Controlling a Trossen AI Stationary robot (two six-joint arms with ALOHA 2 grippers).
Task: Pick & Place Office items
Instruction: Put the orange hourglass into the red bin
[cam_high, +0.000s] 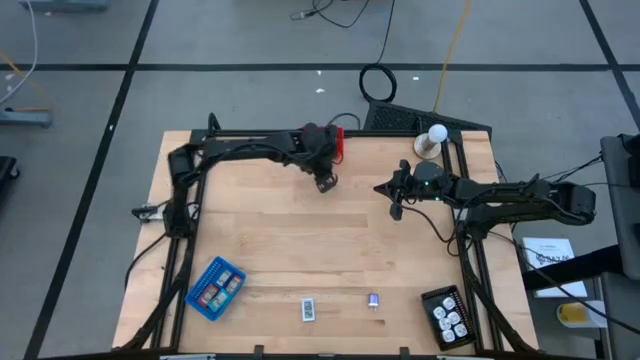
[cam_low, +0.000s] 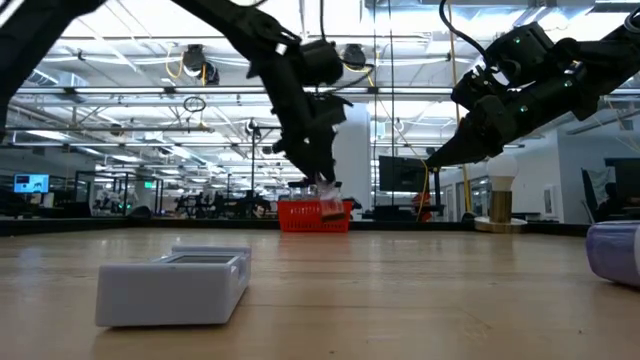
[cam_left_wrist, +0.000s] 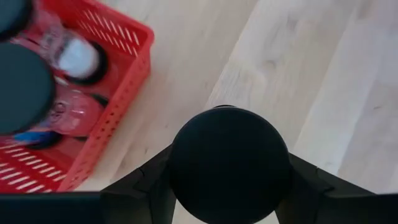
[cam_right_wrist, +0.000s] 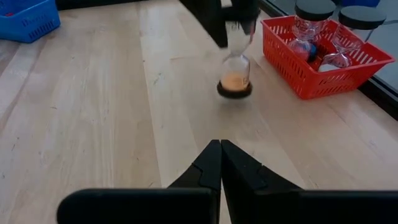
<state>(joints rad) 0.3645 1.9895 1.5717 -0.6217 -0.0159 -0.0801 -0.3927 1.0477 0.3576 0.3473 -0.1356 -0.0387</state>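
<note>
An hourglass (cam_right_wrist: 235, 71) with black caps and orange sand hangs near the table's far middle, with my left gripper (cam_high: 326, 183) shut on its upper end. Just beyond it stands a red tray (cam_right_wrist: 317, 68) holding three more hourglasses (cam_right_wrist: 309, 25). A white-labelled rectangle (cam_high: 308, 308) and a small purple bit (cam_high: 373, 300) lie flat near the front edge. My right gripper (cam_high: 396, 208) hovers shut to the right of the held hourglass, touching nothing. My left gripper pinches the hourglass between its two fingers (cam_left_wrist: 149, 183) at the top cap (cam_left_wrist: 230, 162), which hides the exact place of contact. The fingers come from above, slanting down. The hourglass hangs roughly upright below them, its bottom cap (cam_right_wrist: 234, 89) just clear of the table.
A blue tray (cam_high: 215, 288) with small pieces stands at the front left, a black tray (cam_high: 447, 315) at the front right. A white ball on a round stand (cam_high: 432, 140) sits at the far right. Bare wood (cam_high: 300, 240) spans the middle.
</note>
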